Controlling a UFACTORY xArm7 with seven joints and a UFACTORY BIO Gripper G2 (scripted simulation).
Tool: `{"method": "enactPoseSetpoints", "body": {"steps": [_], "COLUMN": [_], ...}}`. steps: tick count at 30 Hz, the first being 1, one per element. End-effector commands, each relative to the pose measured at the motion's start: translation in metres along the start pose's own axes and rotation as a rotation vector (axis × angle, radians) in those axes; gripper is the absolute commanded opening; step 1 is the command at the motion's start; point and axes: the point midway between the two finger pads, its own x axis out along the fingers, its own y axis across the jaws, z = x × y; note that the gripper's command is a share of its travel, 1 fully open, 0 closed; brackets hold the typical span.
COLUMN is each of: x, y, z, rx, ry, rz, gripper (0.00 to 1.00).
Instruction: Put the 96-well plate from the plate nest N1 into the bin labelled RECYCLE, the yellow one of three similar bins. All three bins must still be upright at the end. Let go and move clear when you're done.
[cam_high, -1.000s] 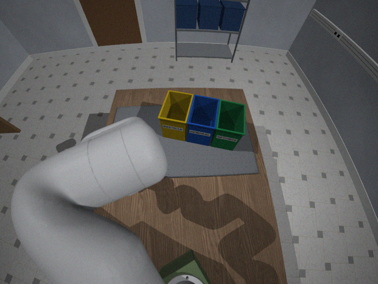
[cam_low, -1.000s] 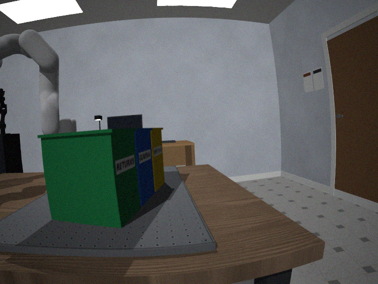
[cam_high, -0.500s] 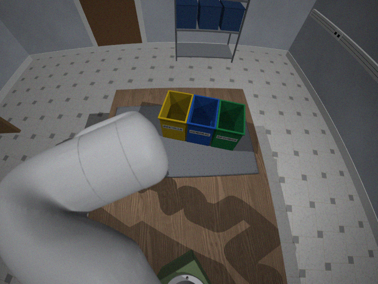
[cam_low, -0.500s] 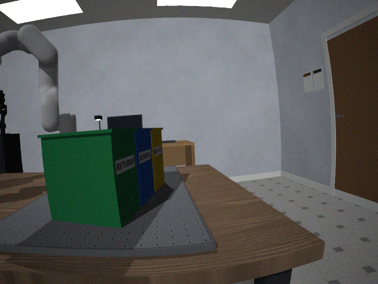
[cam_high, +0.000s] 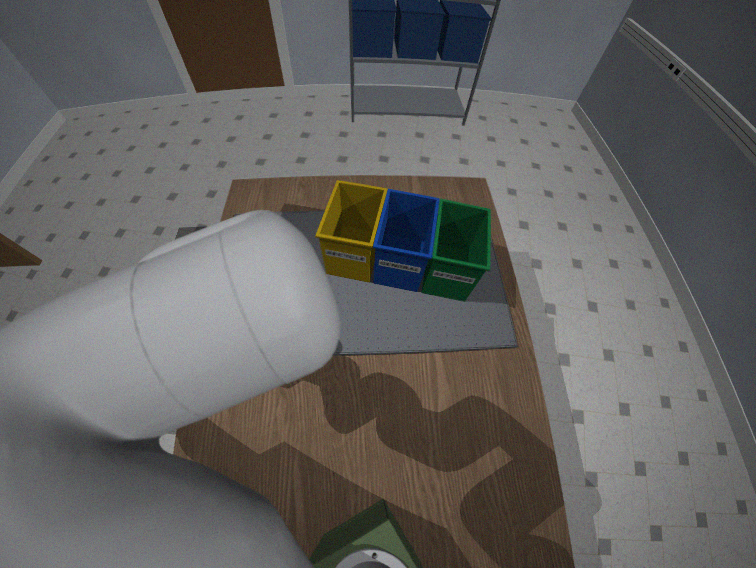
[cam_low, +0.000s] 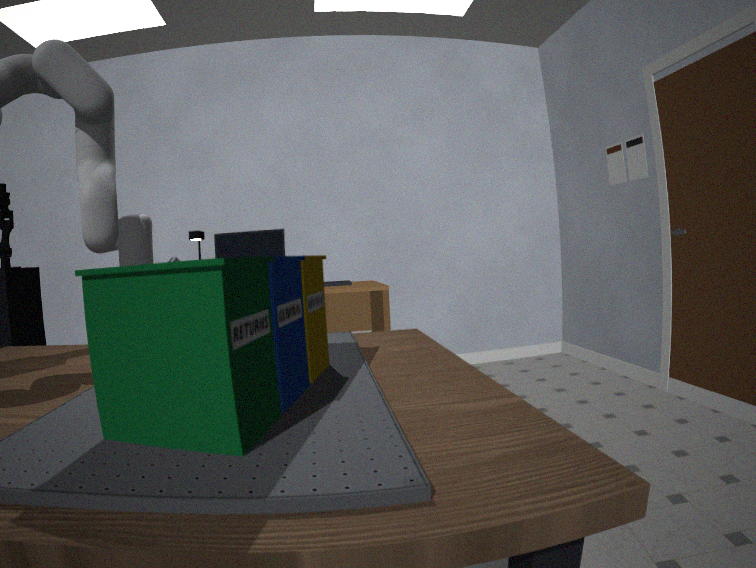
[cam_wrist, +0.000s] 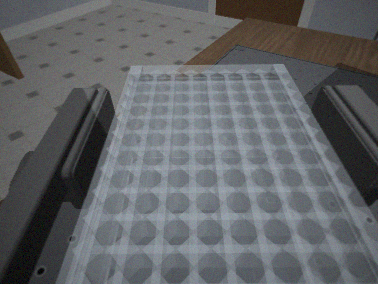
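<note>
- The gripper (cam_wrist: 216, 125) is clenched on the 96-well plate (cam_wrist: 207, 160), a finger along each long side, at nine and three o'clock in the wrist view.
- Edges: the yellow bin (cam_high: 347, 268) (cam_low: 316, 342), blue bin (cam_high: 398, 277) (cam_low: 290, 348) and green bin (cam_high: 455, 287) (cam_low: 161, 360) stand upright in a tight row on the grey board (cam_high: 421, 323) (cam_low: 366, 464) (cam_wrist: 305, 82).
- Room: in the top view, a strip of board lies on the bins' six o'clock side, while the arm (cam_high: 232, 317) (cam_low: 94, 158) reaches in from eight o'clock, close to yellow.
- The top view shows into all three bins, with no plate visible in yellow; the exterior hides their insides but makes RETURNS on green readable.
- Only the wrist view shows the plate; it is outside the bins, near end out of frame.
- The plate is translucent, with rows of faceted round wells; the bins are square-mouthed with thin rims, the board dotted with holes, the table (cam_high: 440, 372) (cam_low: 488, 427) (cam_wrist: 250, 37) wood-grained, the arm smooth and rounded.
</note>
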Motion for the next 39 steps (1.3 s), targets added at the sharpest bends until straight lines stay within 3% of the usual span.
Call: {"method": "enactPoseSetpoints", "body": {"steps": [1, 39], "x": [0.001, 0.001], "y": [0.0, 0.0], "z": [0.008, 0.065], "rx": [0.0, 0.0], "ry": [-0.003, -0.003], "rz": [0.0, 0.0], "gripper": [0.0, 0.0]}}
